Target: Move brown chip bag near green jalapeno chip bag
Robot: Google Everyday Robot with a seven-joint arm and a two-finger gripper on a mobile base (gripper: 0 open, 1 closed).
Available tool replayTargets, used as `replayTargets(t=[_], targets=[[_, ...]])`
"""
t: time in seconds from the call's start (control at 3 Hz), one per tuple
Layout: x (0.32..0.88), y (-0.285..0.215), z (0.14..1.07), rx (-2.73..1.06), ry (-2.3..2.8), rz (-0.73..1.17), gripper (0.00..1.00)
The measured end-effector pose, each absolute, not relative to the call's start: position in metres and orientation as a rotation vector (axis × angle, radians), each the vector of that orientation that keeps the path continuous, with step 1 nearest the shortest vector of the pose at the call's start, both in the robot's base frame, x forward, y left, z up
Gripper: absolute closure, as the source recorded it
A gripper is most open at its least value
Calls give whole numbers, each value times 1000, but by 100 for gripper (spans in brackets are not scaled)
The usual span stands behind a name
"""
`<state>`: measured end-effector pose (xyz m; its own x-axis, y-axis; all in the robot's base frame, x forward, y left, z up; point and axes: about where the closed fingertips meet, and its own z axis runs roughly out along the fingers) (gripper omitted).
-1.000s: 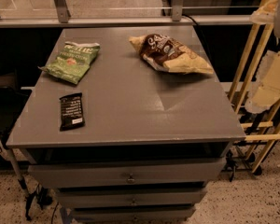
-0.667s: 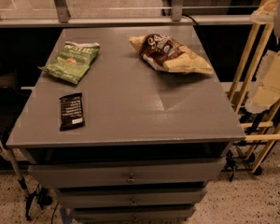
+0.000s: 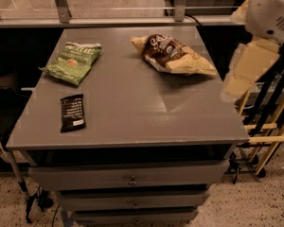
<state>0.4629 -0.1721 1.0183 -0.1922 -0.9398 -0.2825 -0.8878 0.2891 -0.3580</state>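
Observation:
The brown chip bag [image 3: 173, 55] lies crinkled at the back right of the grey table top [image 3: 132, 112], dark brown with pale tan ends. The green jalapeno chip bag [image 3: 75, 62] lies flat at the back left, well apart from it. My arm comes in from the upper right as a blurred white and pale yellow shape. Its lower end, my gripper [image 3: 233, 86], hangs off the table's right edge, to the right of and a little in front of the brown bag, touching nothing.
A small flat black bar wrapper [image 3: 72, 112] lies at the front left of the table. Drawers [image 3: 132, 179] sit under the top. A metal rail with posts [image 3: 61, 6] runs behind the table. Wooden and black rods [image 3: 267, 126] stand to the right.
My arm has swung left and now sits closer to the table's right edge, blurred by motion. The bags and the wrapper have not moved.

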Motion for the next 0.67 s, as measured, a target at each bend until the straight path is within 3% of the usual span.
replayTargets(t=[0.67], targets=[[549, -127, 961, -1551, 2180, -24, 0]])
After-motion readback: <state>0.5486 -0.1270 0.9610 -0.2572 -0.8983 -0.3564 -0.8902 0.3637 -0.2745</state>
